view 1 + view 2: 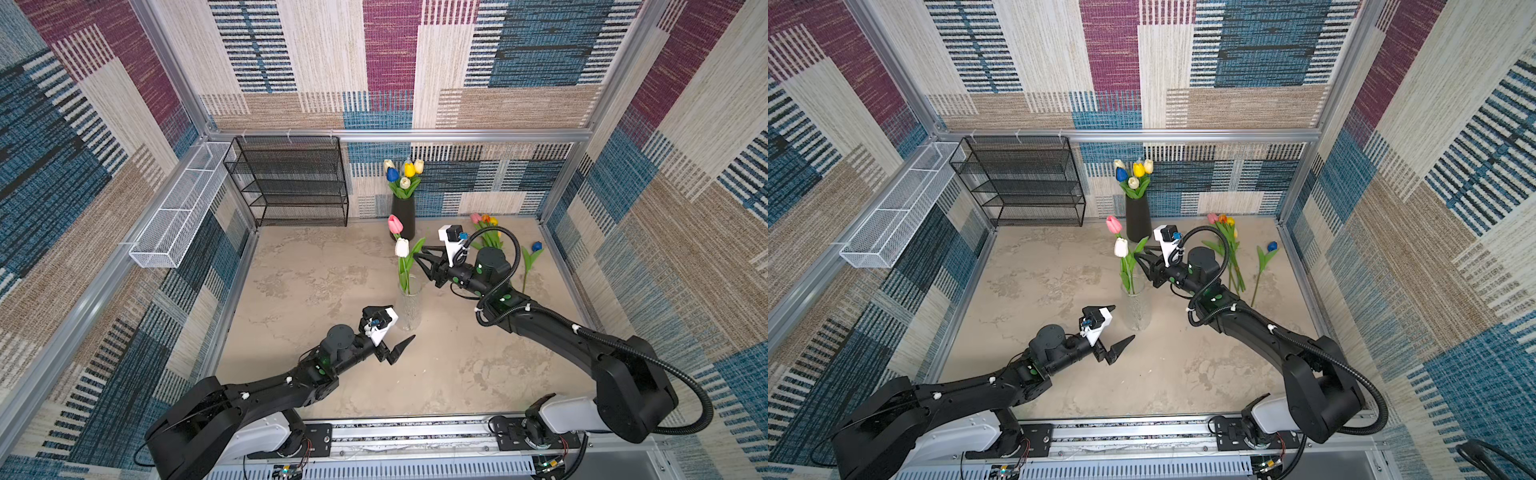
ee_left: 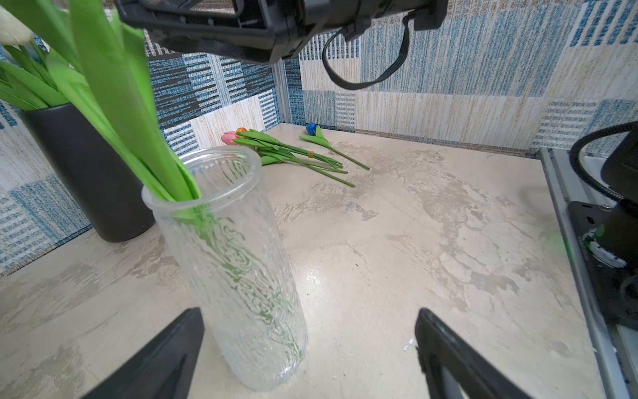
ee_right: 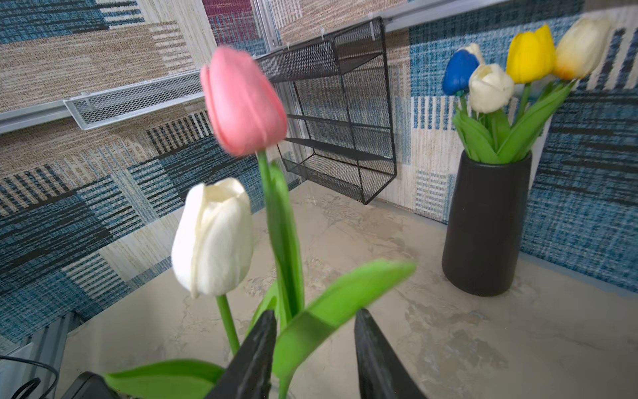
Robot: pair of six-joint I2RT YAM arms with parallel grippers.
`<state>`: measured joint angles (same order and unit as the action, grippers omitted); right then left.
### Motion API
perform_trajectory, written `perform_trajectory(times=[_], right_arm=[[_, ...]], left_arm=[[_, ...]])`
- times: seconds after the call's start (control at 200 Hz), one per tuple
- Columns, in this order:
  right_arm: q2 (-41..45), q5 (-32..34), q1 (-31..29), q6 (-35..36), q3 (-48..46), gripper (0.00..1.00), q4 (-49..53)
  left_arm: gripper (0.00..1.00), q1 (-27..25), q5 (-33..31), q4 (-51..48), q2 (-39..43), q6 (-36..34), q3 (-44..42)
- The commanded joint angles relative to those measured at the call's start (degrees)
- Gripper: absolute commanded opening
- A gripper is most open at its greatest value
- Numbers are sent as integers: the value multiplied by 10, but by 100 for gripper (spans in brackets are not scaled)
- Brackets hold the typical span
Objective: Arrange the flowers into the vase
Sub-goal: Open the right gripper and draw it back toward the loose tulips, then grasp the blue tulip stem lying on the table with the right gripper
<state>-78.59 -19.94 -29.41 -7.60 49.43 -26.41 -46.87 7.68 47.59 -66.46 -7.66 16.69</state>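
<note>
Glass vase (image 1: 409,311), centre of table: tall, narrow, ribbed, clear. Two flowers stand in it, a white tulip (image 1: 402,247) and a pink tulip (image 1: 395,224), both leaning toward the back wall.

Right gripper (image 3: 316,321) is level with the leaves above the vase rim. Jaws apart; a green leaf crosses the gap, nothing clamped.

Left gripper (image 1: 1124,322) sits well above the table, close to the vase, jaws spread wide, holding nothing. Cannot tell if one finger touches the glass.

Loose flowers lie flat, well off on the right arm's side of the vase: a tied bunch (image 1: 488,232) of pink, orange and yellow, and a single blue tulip (image 1: 536,246) farther out.

Behind the glass vase, a black vase (image 1: 403,216) holds five more tulips.

Handling, as I judge it: stems light and springy, leaves soft and likely to slip or fold. Take the bare stem below the leaves, never the head. The vase looks tippy and breakable.

Table (image 1: 311,291): smooth, marbled beige, slight sheen. Walls are woven patchwork. Black mesh shelf (image 1: 291,183) and white mesh basket (image 1: 178,208) stand far back on the left arm's side.
</note>
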Motion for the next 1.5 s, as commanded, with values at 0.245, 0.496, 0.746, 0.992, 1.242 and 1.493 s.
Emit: perform_trajectory(times=[0.245,0.496,0.746,0.992,1.242,1.493], right_arm=[[110,134,0,29,-26,51,-9],[84,217,83,-29,85,56,168],[-22,164,305,-95,137,54,329],[-135,142,417,-94,120,55,356],[-230,171,450,-81,166,57,391],[-336,236,449,-64,252,50,478]], left_arm=[[98,0,-2,10,2,-3,2],[98,1,14,28,17,-5,-12],[99,-1,39,27,26,-4,-14],[99,-1,40,26,22,-7,-12],[99,0,55,13,3,-6,2],[99,-1,61,7,-8,-3,10]])
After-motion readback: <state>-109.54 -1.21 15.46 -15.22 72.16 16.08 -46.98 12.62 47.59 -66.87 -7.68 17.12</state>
